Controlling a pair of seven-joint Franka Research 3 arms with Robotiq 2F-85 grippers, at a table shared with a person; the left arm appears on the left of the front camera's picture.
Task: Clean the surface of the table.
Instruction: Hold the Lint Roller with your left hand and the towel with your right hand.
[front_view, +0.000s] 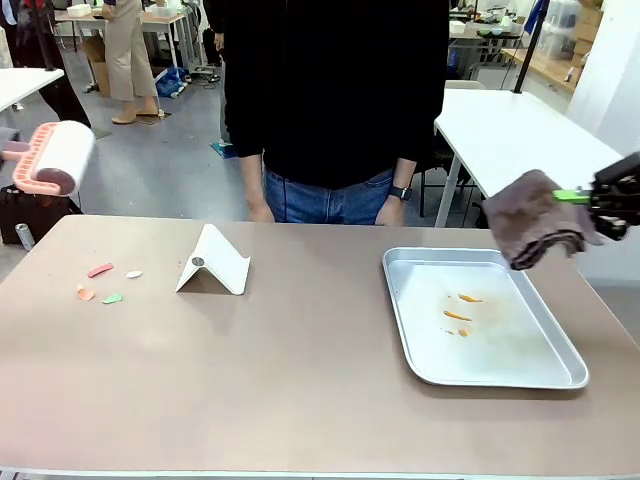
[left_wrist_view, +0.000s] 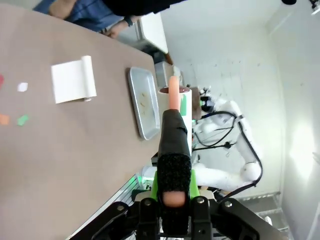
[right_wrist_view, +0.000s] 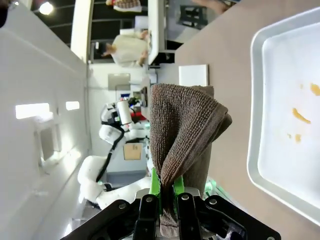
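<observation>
The beige-brown table (front_view: 300, 390) carries several small coloured scraps (front_view: 100, 270) at its left, which also show in the left wrist view (left_wrist_view: 22, 120). My left gripper (left_wrist_view: 174, 200) is shut on the black-sleeved pink handle of a lint roller (left_wrist_view: 172, 100). That roller's white roll (front_view: 62, 158) hangs above the table's far left corner. My right gripper (front_view: 608, 196) is shut on a folded brown cloth (front_view: 535, 222), held above the far right edge of a silver tray (front_view: 400, 320). In the right wrist view the cloth (right_wrist_view: 182, 125) stands between the closed fingers of that gripper (right_wrist_view: 167, 200).
Orange smears (front_view: 458, 315) mark the tray floor. A white folded card stand (front_view: 213, 262) sits left of centre on the table. A person in a black top (front_view: 330, 90) stands at the far edge, hands by the table rim. A white table (front_view: 520, 135) stands behind on the right.
</observation>
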